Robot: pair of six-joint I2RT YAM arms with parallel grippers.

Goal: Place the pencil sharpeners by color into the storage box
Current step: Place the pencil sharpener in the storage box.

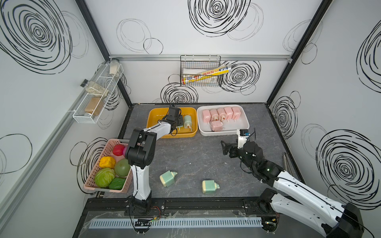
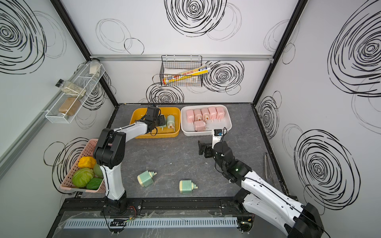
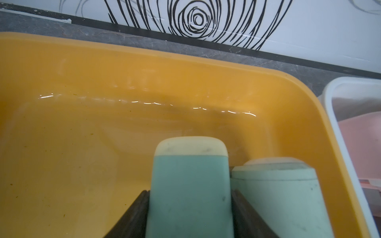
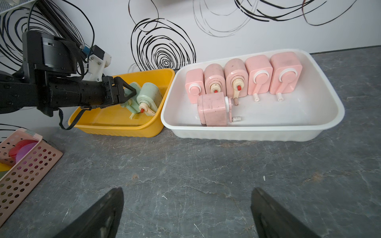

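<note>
Mint sharpener [image 3: 189, 169], cream end, clamped in left gripper [image 4: 130, 92] inside yellow bin [image 3: 82, 134], just beside second mint one [image 3: 284, 197]. Right gripper [image 4: 186, 192] spread wide, empty, above table [image 4: 206, 164]. Six pink sharpeners [image 4: 258, 75] in white bin [image 4: 309, 127].

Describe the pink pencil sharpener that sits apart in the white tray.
Start at the white plastic tray beside the yellow tub. Five boxy pink sharpeners line its far wall; this sixth one lies alone before them, crank facing sideways.
</note>
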